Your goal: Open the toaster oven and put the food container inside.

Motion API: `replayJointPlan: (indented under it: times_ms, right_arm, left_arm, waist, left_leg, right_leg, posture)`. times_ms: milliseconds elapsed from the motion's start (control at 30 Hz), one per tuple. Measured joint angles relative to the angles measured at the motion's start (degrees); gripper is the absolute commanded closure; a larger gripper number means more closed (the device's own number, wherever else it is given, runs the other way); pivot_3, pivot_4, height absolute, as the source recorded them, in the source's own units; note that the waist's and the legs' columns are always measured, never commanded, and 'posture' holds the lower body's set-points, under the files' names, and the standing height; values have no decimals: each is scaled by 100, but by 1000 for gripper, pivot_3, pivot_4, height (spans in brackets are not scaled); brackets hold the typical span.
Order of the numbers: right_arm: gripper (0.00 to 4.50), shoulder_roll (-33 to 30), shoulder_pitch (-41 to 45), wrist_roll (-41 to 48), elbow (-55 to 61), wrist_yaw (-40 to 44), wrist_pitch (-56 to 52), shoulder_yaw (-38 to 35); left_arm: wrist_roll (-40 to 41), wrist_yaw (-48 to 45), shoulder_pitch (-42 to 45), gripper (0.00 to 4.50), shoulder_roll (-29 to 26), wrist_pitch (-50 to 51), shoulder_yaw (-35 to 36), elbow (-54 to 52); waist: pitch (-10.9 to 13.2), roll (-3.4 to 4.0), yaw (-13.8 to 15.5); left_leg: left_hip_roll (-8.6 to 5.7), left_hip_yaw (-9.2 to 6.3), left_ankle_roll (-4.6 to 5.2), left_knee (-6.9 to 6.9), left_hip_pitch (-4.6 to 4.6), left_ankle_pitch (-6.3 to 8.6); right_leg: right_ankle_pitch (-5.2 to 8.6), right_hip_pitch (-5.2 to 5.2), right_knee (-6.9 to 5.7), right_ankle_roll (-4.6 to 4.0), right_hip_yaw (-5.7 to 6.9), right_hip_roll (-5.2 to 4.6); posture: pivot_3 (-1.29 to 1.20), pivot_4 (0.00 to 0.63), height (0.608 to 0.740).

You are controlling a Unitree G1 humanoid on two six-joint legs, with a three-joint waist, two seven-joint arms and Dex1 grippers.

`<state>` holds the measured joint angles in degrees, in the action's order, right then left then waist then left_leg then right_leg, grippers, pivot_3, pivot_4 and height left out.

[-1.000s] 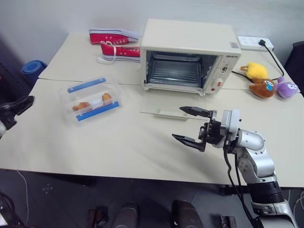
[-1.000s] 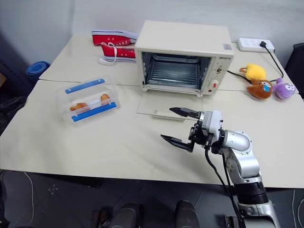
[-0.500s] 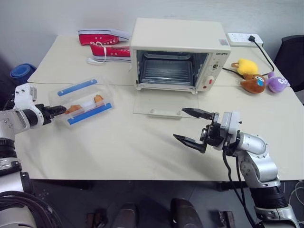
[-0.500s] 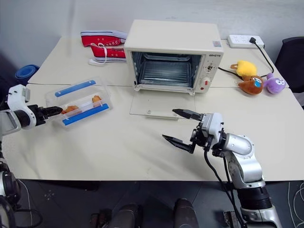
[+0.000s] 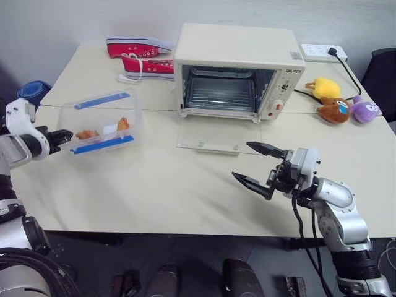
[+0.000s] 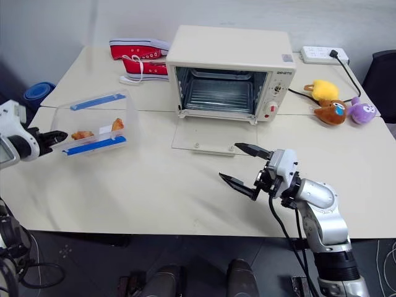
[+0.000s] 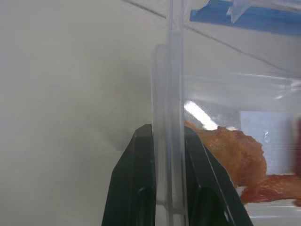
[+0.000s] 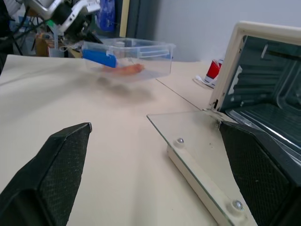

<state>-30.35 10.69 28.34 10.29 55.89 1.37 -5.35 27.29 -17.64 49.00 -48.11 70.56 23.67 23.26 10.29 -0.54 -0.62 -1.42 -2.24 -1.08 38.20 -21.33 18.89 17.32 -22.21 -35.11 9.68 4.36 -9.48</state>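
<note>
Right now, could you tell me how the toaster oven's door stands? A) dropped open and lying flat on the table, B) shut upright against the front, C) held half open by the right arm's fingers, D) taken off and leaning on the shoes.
A: the toaster oven shows its wire rack uncovered, and its glass door lies flat on the table in front of it, apart from the right gripper.

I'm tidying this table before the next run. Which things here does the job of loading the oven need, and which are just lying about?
Needed:
- toaster oven, door already down
- food container, gripped at its edge by the left tool

Lying about:
- red shoes
- three plush toys
- power strip

The right tool hangs open, holding nothing.
</note>
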Motion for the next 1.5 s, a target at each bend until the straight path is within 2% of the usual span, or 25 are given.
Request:
replayJointPlan:
  times_ms: [133, 400, 533, 700, 833, 900, 1000, 1300, 1400, 1467, 1500]
  right_arm:
    - [0, -140, -312, -10, 79, -94, 6, -316]
    - [0, -220, -957, -29, 426, -401, 30, -674]
    - [0, -177, -1172, -65, 651, -596, 33, -684]
    - [0, -94, -1292, -126, 809, -796, 36, -667]
    - [0, -56, -1358, -145, 927, -923, 42, -654]
    - [0, -50, -1385, -146, 972, -977, 51, -654]
    - [0, -5, -1430, -150, 990, -1066, 88, -653]
    - [0, 58, -1702, -184, 1180, -1244, 100, -660]
    - [0, -4, -1714, -97, 1232, -1242, -26, -681]
    - [0, -117, -1736, 40, 1311, -1198, -187, -705]
    - [0, -192, -1729, 137, 1385, -1148, -321, -702]
  left_arm:
    - [177, 248, 566, 4243, 764, 790, -241, -1024]
    - [-34, 1066, 1174, 4243, 2387, 1744, -583, -1614]
    - [-214, 1368, 1180, 4243, 3157, 1673, -580, -1572]
    - [-446, 1481, 1421, 4243, 3603, 1133, -754, -1094]
    - [-718, 1556, 1646, 4243, 3707, 551, -1014, -461]
    - [-815, 1563, 1683, 3527, 3745, 287, -1077, -156]
    - [-896, 1571, 1800, 2688, 3841, -133, -1073, 229]
    - [-919, 1402, 1928, 58, 3861, -472, -1087, 378]
    - [-664, 887, 1799, 58, 3556, -508, -1053, -14]
    - [-461, 318, 1606, 58, 3110, -571, -1072, -333]
    - [-401, -127, 1370, 58, 2716, -640, -1221, -582]
  waist:
    - [0, -3, 85]
    - [0, -3, 46]
    - [0, -4, 65]
    - [1, -5, 102]
    - [1, -5, 130]
    - [1, -5, 143]
    - [1, -5, 186]
    - [1, -5, 193]
    - [1, -5, 147]
    - [1, -3, 101]
    - [-1, 0, 64]
  left_leg:
    - [-2, 4, 0, 5, 0, 1]
    - [0, 39, 0, -4, 4, 1]
    - [1, 51, 1, -5, 1, 1]
    - [0, 57, 2, -3, 2, 2]
    - [0, 64, 3, -4, 2, 2]
    - [0, 65, 3, -4, 2, 2]
    - [0, 67, 5, -1, 2, 3]
    - [0, 73, 9, -1, 2, 5]
    - [1, 76, 9, -5, 5, 5]
    - [3, 79, 8, -8, 10, 5]
    - [5, 82, 8, -10, 13, 5]
  right_leg:
    - [0, 8, 8, 0, -6, 0]
    - [0, -10, 6, 0, -20, 0]
    - [0, -19, 4, 0, -31, 0]
    - [0, -20, 5, 0, -36, 0]
    - [0, -22, 7, -1, -41, 0]
    - [0, -23, 7, -1, -42, 1]
    - [-1, -22, 8, -1, -43, 1]
    - [-1, -23, 7, -1, -48, 0]
    - [-1, -27, 5, -1, -50, 1]
    - [-1, -27, 2, -1, -53, 2]
    - [-1, -27, 3, -1, -55, 3]
  posture:
    - [0, 150, 740]
    - [0, 150, 740]
    - [0, 150, 740]
    - [0, 150, 740]
    - [0, 150, 740]
    - [0, 150, 740]
    - [0, 150, 740]
    - [0, 150, 740]
    - [0, 150, 740]
    - [0, 150, 740]
    - [0, 150, 740]
